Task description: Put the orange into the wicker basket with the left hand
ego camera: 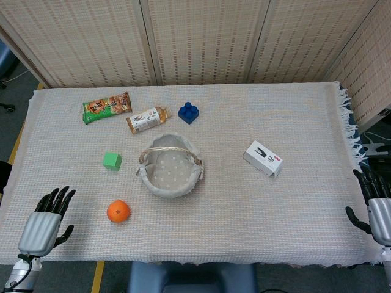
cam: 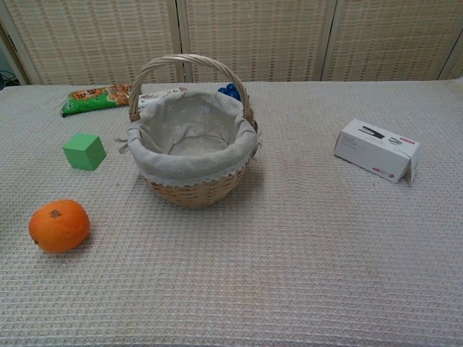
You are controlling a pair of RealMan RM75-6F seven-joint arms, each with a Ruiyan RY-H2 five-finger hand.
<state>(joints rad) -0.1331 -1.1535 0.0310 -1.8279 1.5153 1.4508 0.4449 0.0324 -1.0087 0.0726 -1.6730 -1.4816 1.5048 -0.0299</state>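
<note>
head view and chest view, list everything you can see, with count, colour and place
orange: one, orange, near left of the table, left of and nearer than the basket
wicker basket: one, tan with pale lining, centre, nothing in it
green cube: one, green, left of the basket
snack packet: one, green and orange, far left
small bottle: one, tan label, lying right of the packet
blue block: one, blue, behind the basket
white box: one, white and grey, right of the basket
tablecloth: one, pale woven, covering the table
left hand: one, black fingers spread, near left edge, holding nothing
right hand: one, near right edge, holding nothing
</note>
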